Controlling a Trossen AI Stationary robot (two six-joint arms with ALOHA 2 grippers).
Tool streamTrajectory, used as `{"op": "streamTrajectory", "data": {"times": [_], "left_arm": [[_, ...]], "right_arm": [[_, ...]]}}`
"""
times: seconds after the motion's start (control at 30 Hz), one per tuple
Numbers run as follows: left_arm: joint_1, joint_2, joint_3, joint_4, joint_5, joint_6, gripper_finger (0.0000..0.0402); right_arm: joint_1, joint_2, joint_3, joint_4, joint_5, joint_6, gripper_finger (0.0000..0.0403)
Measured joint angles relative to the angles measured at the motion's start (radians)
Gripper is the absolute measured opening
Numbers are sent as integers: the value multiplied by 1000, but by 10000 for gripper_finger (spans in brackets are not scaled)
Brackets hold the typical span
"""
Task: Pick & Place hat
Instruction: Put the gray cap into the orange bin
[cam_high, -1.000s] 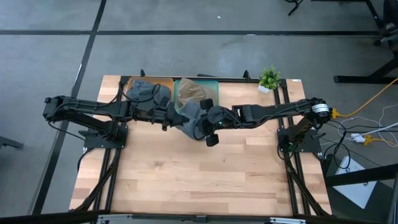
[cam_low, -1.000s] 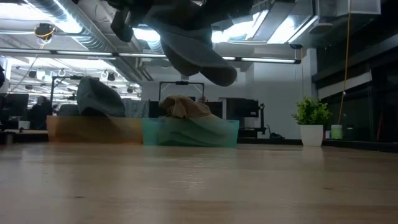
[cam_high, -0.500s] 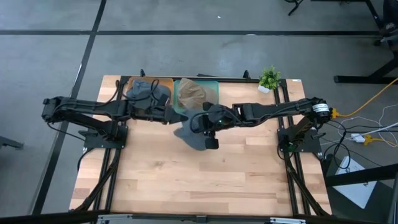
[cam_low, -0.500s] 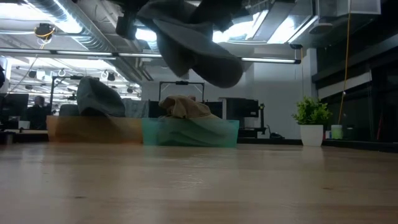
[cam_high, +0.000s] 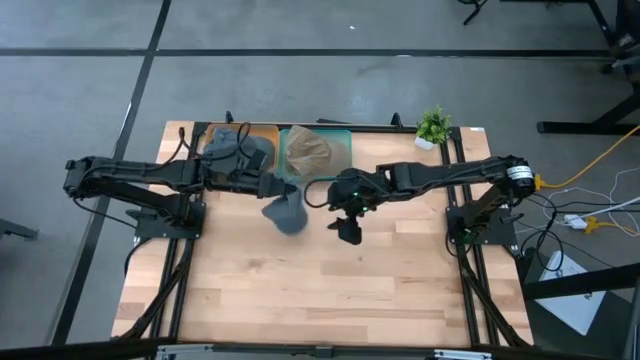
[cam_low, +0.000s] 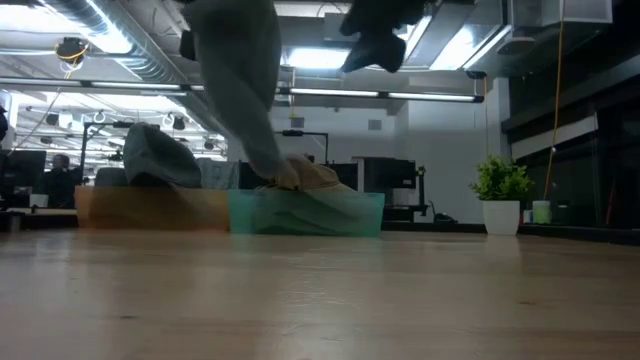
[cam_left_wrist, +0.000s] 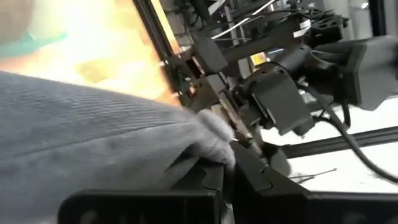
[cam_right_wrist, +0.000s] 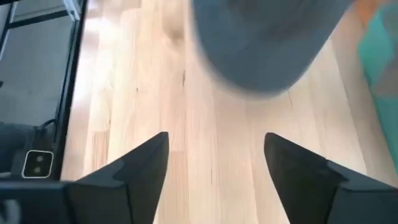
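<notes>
High view: left gripper (cam_high: 268, 187) pinches grey hat (cam_high: 285, 213) aloft — right gripper (cam_high: 347, 228) spread, empty; placing apparently not yet done.

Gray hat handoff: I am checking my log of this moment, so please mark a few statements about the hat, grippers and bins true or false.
1. The left gripper holds the gray hat. True; the left wrist view shows its fingers pinching the fabric.
2. The right gripper is shut on the hat. False; its fingers are spread with only bare table between them.
3. The gray hat lies flat on the table. False; in the low view it hangs above the tabletop.
4. A tan hat sits in the teal bin. True.
5. The potted plant stands inside the orange bin. False; it stands on the table's far right corner.
</notes>
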Motion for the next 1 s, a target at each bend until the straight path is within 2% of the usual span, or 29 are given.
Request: {"op": "streamTrajectory", "data": {"times": [0.27,0.6,0.87,1.0], "left_arm": [[1,-99,0,-10,-97,253,4],[9,-283,1,-26,-182,497,7],[104,-426,2,-198,-226,632,5],[157,-470,2,-285,-223,727,7]], "right_arm": [[3,-86,0,-112,21,68,264],[4,-182,0,-196,199,60,243],[1,-181,0,-194,235,53,234],[0,-179,0,-187,316,53,231]]}}
